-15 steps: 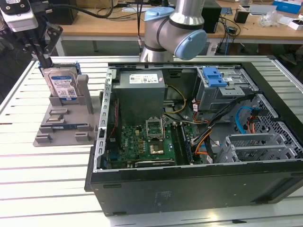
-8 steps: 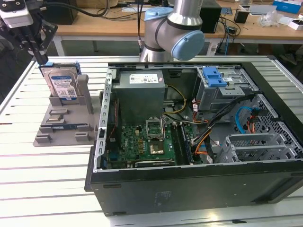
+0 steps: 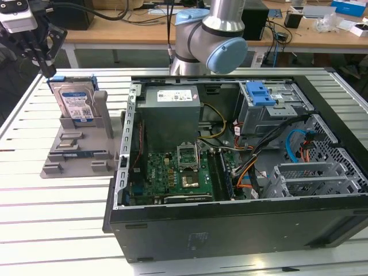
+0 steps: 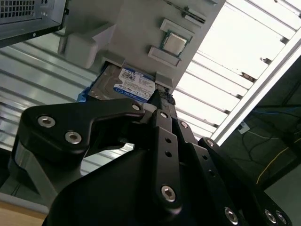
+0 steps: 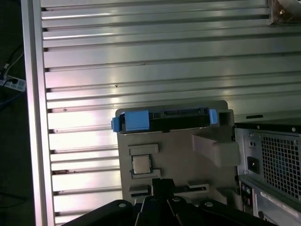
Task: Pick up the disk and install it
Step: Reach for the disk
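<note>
The disk (image 3: 75,102) stands on edge in a grey holder (image 3: 101,109) on the slatted table (image 3: 34,218). It is just outside the open computer case (image 3: 230,227), on the exterior view's left, with its label turned toward that camera. Its long axis runs up and down (the connector end looks to be uppermost in the first wrist view), so it offers a thin top edge framed in blue.

The gripper (image 3: 46,66) hangs above the disk and a little toward the exterior view's left, apart from it and on the label side. In the first wrist view the holder's flat base lies between the gripper's tip and the disk. The jaws look drawn together, with nothing in them.

The disk's lower part is sunk in the holder's slot. In the second wrist view the gripper's black linkage covers one of the disk's corners. How far the tip stands above the top edge is hard to judge.
</note>
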Controlling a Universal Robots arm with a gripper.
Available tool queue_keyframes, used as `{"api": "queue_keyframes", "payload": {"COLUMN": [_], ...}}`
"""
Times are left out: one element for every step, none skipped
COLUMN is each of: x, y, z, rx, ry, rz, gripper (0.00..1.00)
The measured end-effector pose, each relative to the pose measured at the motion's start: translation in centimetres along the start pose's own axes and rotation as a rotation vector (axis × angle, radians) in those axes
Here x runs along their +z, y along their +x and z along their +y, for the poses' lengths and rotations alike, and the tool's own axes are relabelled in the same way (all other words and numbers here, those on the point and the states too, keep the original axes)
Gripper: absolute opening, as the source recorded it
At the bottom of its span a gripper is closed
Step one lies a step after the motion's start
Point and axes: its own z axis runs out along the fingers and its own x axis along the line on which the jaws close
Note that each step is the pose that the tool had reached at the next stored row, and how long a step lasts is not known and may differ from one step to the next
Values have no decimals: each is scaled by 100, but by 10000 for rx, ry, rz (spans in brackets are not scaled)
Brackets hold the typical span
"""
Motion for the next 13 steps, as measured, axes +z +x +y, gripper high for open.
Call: {"api": "queue_keyframes", "payload": {"x": [4,13,21,26,30,35,37,37,37,37,37,37,37], "y": [6,17,28,38,43,51,53,53,53,53,53,53,53], "z": [13,42,65,79,88,104,113,116,116,116,117,117,118], "rx": [0,0,1,0,0,0,0,1,-1,-2,-2,0,0], "ry": [3,8,13,16,18,21,21,22,22,22,22,22,22], "rz": [0,0,0,-1,-1,0,-2,-1,-1,-1,-1,-1,0], "gripper": [11,11,11,11,11,11,11,11,11,11,11,11,11]}}
